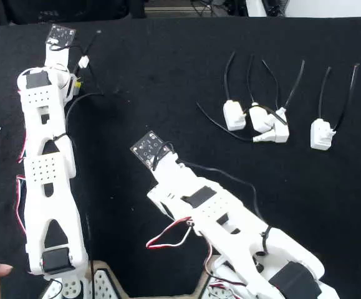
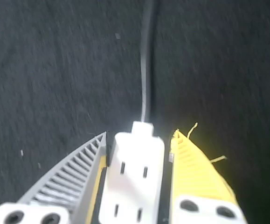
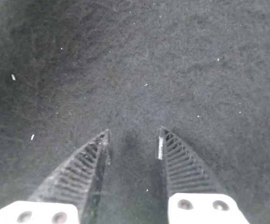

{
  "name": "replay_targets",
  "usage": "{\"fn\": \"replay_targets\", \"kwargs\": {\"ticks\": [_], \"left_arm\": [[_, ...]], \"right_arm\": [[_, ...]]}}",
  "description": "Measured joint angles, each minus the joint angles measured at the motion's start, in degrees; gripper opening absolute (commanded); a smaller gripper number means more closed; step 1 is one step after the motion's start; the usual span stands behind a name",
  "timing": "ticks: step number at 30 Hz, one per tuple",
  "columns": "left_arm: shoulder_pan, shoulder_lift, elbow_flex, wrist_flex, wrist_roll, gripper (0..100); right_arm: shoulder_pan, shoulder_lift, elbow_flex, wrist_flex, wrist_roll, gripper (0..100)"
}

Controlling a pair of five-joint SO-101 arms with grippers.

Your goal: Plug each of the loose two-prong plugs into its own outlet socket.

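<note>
1. Open around a white outlet socket (image 2: 132, 182) is the left claw (image 2: 140, 135), not yet closed on its two long sides. The slotted face is pointing out where a plug could reach it, so I'm judging this arm as the holder.
2. The socket is sitting between a grey ribbed finger (image 2: 86, 161) and a yellow ribbed finger (image 2: 193, 163). It is smooth hard plastic, boxy with rounded corners, showing two pairs of narrow slots. A thin dark cord (image 2: 146, 60) is running off its far end.
3. The right claw (image 3: 134, 135) is hanging open over the bare worktop (image 3: 139, 56), holding nothing, probably free for fetching a plug.
4. A cluster of white pieces (image 1: 261, 118) is lying with cords crossing, well apart from both arms. A lone white piece (image 1: 321, 134) is lying just beside it. They are too small for telling plugs from sockets.
5. The worktop cover is looking like matte black cloth, felt-like and lint-specked.
</note>
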Motion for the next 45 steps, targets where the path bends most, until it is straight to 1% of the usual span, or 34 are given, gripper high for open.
{"fn": "replay_targets", "kwargs": {"ticks": [2, 6, 9, 12, 15, 19, 25, 27, 30, 31, 33, 34, 41, 45], "left_arm": [[-0.1, 0.2, -2.0, 1.9, 0.1, 23], [-0.2, 0.2, -5.1, 2.6, -2.5, 23], [-0.8, 0.2, -5.3, 1.1, -3.5, 23], [-1.9, 0.2, -5.3, -3.1, -3.9, 23], [-2.4, 0.2, -2.0, -6.6, -3.9, 23], [-2.2, 0.0, 3.3, -7.6, -6.0, 23], [-2.2, -0.3, 4.9, -8.0, -7.7, 22], [-2.2, -0.5, 4.8, -6.4, -7.7, 18], [-2.2, -0.5, 3.4, -2.6, -7.7, 4], [-2.2, -0.5, 3.1, -0.8, -7.7, 2], [-1.7, -0.5, 1.7, 2.9, -7.7, 6], [-1.4, -0.5, 0.9, 5.2, -7.7, 7], [1.8, -0.4, -6.4, 23.2, -7.3, 7], [3.9, -1.8, -6.9, 28.7, -5.5, 7]], "right_arm": [[0.0, 0.0, 0.0, 0.0, 0.0, 13.8], [0.0, 0.0, 0.0, 0.0, 0.0, 13.8], [0.0, 0.0, 0.0, 0.0, 0.0, 13.8], [0.0, 0.0, 0.0, 0.0, 0.0, 13.8], [0.0, 0.0, 0.0, 0.0, 0.0, 13.8], [0.0, 0.0, 0.0, 0.0, 0.0, 13.8], [0.0, 0.0, 0.0, 0.0, 0.0, 13.8], [0.0, 0.0, 0.0, 0.0, 0.0, 13.8], [0.0, 0.0, 0.0, 0.0, 0.0, 13.8], [0.0, 0.0, 0.0, 0.0, 0.0, 13.8], [0.0, 0.0, 0.0, 0.0, 0.0, 13.8], [0.0, 0.0, 0.0, 0.0, 0.0, 13.8], [0.0, 0.0, 0.0, 0.0, 0.0, 13.8], [0.0, 0.0, 0.0, 0.0, 0.0, 13.8]]}}
